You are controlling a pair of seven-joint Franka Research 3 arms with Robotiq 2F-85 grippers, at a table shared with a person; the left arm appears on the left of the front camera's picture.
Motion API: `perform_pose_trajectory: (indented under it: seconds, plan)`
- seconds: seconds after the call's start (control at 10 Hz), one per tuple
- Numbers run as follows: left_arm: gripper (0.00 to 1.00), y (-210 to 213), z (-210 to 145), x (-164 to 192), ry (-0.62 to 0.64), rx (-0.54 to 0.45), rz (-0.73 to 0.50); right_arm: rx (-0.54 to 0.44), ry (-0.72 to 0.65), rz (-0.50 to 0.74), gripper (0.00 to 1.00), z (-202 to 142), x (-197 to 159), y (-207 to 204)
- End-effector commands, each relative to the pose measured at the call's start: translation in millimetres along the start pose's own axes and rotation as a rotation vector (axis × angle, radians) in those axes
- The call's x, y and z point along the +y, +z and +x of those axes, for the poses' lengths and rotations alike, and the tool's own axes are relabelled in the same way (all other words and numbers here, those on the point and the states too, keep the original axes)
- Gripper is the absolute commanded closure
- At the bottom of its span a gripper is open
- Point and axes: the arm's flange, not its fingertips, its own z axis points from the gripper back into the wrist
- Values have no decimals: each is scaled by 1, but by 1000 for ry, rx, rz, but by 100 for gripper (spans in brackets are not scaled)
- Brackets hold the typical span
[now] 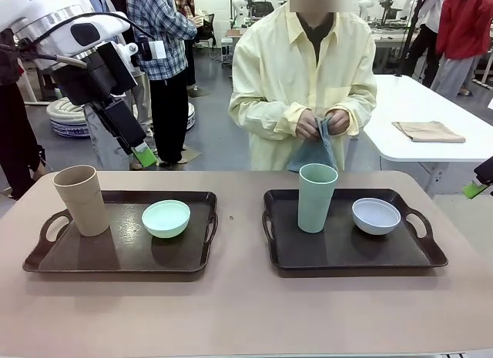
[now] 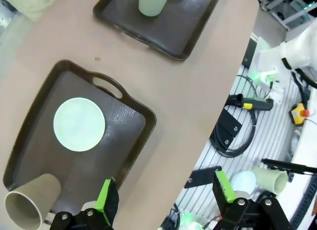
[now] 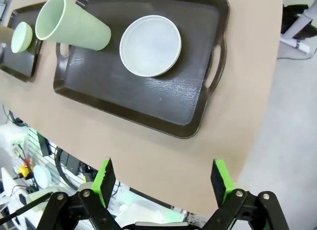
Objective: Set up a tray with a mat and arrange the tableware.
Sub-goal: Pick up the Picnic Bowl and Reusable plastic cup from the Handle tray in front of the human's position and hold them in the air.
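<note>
At far right edge, sliver of right pincer [image 1: 477, 189]

**Both arms held up, both grippers spread and empty**

The left arm [image 1: 73, 42] enters from the upper left of the front view. Its wrist bends downward, so the left gripper [image 1: 143, 155] hangs tilted, high over the left part of the table's [image 1: 246, 312] near side, touching nothing. In the left wrist view its green-padded fingers [image 2: 107, 196] stand far apart with nothing between them, aimed down at the left part of the table.

The right gripper [image 3: 162, 176] is also spread wide and empty, held well above the table's right end and looking down at it. In the front view one green fingertip shows at the picture's right side, just off the table's right edge.
</note>
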Motion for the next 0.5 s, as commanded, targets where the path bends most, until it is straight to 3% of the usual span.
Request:
perform_pose_trajectory:
  seconds: [0.0,0.2,0.4]
  plan:
    - [0,-8,28,10,-84,21,38,52,1,-33,0,22,14,-14]
    - [0,-33,87,20,-371,25,154,103,-14,-104,0,59,46,-38]
    - [0,-65,123,25,-529,1,182,125,-64,-145,0,81,59,-61]
